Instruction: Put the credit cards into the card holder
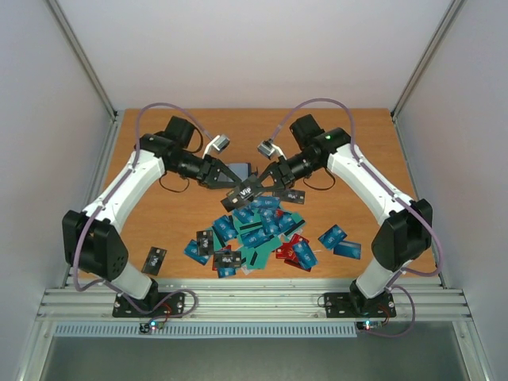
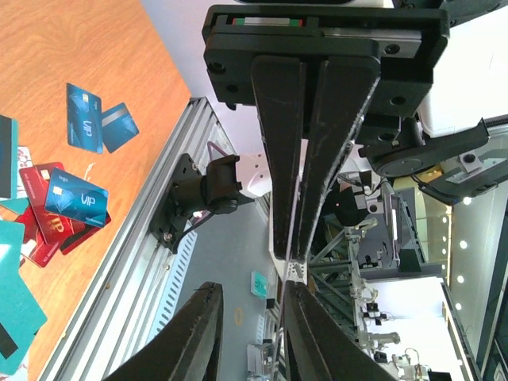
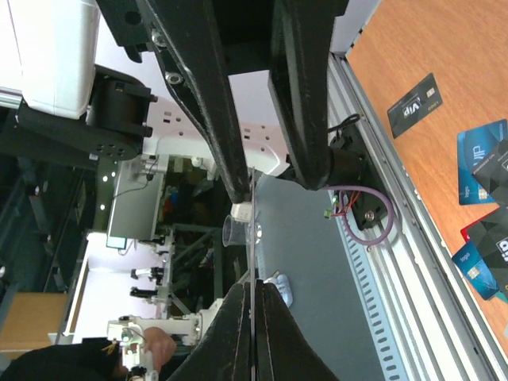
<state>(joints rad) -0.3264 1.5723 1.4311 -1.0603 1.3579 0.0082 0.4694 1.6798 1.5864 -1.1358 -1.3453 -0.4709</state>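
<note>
**Top external view.** Both arms reach inward and meet above the counter (image 1: 178,218), just behind the heap of credit cards (image 1: 254,230). A black VIP card (image 1: 248,192) hangs in the air between the left gripper (image 1: 232,181) and the right gripper (image 1: 268,181), clear of the heap. The card holder (image 1: 244,168) lies on the counter just behind both grippers and is partly hidden by them. Whether it lies open cannot be told.

**Left wrist view.** The left gripper's fingers stand apart on either side of the card's thin edge, with a gap showing, so they are not clamped on it. The right gripper, opposite, is pressed together on the card.

**Right wrist view.** The right gripper pinches the card edge-on, and the card runs up between the left gripper's spread fingers.

**Assessment.** The card appears to be lifted free so that both arms can steady or hand it over before insertion. Working beside the holder keeps the approach short.
</note>
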